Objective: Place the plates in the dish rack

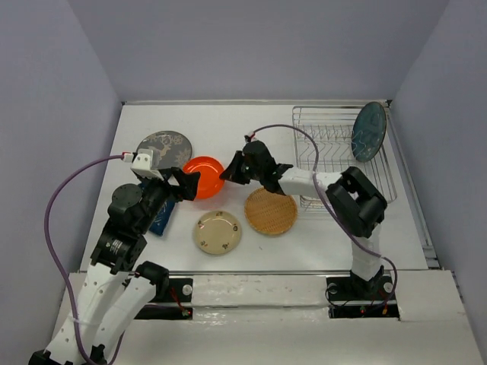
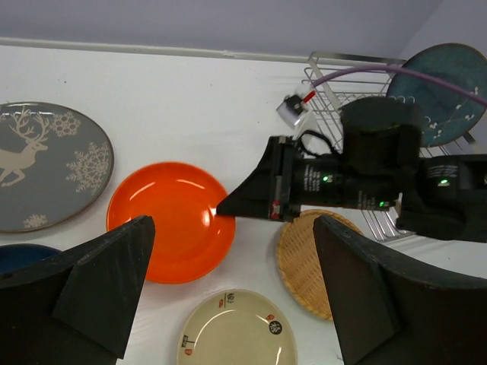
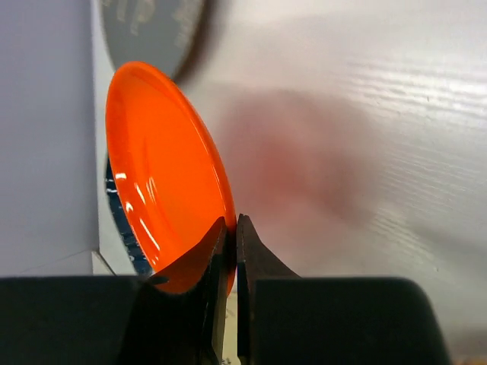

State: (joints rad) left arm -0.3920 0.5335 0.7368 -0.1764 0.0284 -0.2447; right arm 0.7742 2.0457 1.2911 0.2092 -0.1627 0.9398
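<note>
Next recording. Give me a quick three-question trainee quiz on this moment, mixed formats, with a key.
1. True or false: the left gripper is shut on the orange plate.
2. Which plate stands in the dish rack? A wicker plate; B teal plate; C cream plate.
3. Fill in: the right gripper pinches the orange plate by its ____.

Key: 1 false, the left gripper is open above the table; 2 B; 3 rim.
</note>
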